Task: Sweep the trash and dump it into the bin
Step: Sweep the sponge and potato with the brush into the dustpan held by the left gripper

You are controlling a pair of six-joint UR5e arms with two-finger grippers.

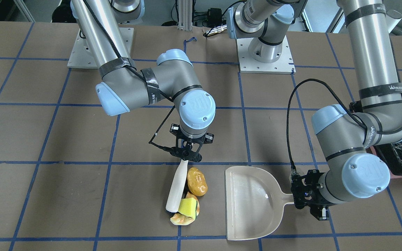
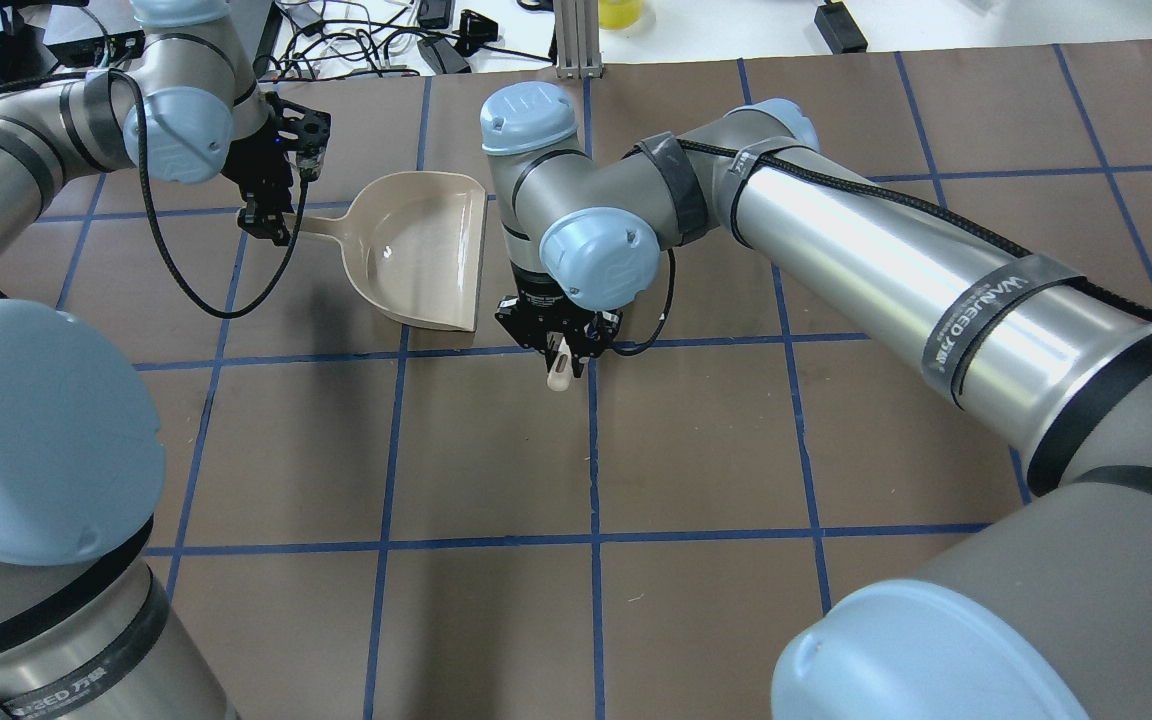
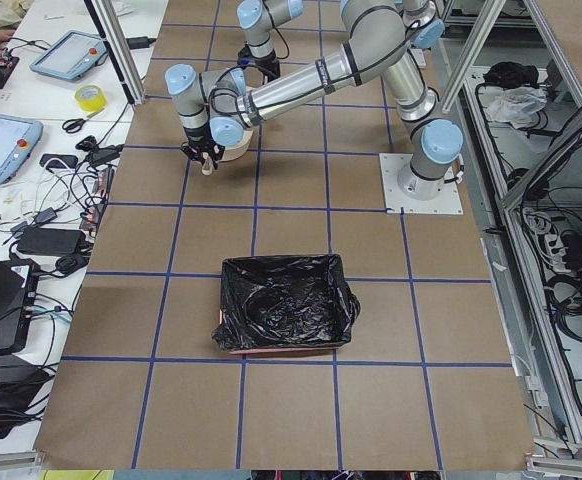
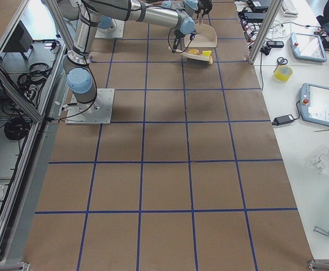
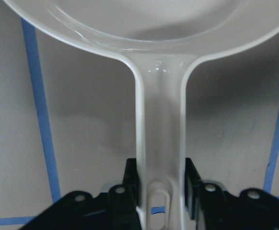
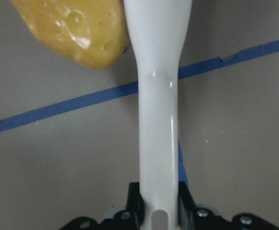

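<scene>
Right gripper (image 1: 188,156) clamps white brush (image 1: 176,190); trash (image 1: 196,181) touches its dustpan-facing side, dustpan (image 1: 253,209) mouth near, handle clamped by left gripper (image 1: 296,199).

L arm enters from view's left. L gripper (image 2: 274,215) clamped on handle of beige dustpan (image 2: 423,255). Pan held tilted on brown table (image 2: 496,450), handle raised, open mouth twd R arm, straight front edge just beside R wrist. R arm reaches in from view's right, wrist pointing down. R gripper (image 2: 558,345) closed on white handle (image 2: 559,375), butt end poking out twd cam. Area under R wrist hidden. Blue tape grid (image 2: 593,460) across tabletop. Alu post (image 2: 571,40) + yellow object (image 2: 619,10) at far edge.
</scene>
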